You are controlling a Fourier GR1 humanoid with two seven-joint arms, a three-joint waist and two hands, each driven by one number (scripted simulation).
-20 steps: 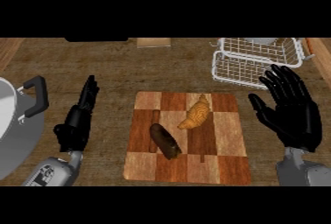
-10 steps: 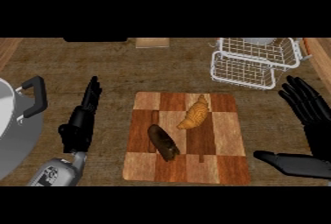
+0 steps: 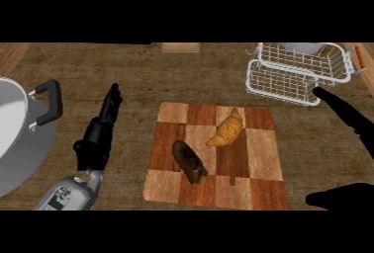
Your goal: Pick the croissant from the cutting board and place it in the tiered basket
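Count on the desk [image 3: 146, 74]:
- One checkered wooden cutting board [image 3: 256, 173], centre.
- Two food items on it: one croissant [image 3: 226, 129], far right part; one dark oblong piece [image 3: 190, 161], near left part.
- One white wire tiered basket [image 3: 281, 84], far right.
- One grey pot [image 3: 15, 133] with one black handle [image 3: 47, 101], left edge.
- One small wooden block [image 3: 180, 47], far edge.
- Two black hands: left hand [image 3: 99, 133], right hand [image 3: 347, 114].

Right hand [image 3: 349, 117] farther right than before, mostly beyond the view's edge, fingertip near the tiered basket [image 3: 285, 81].
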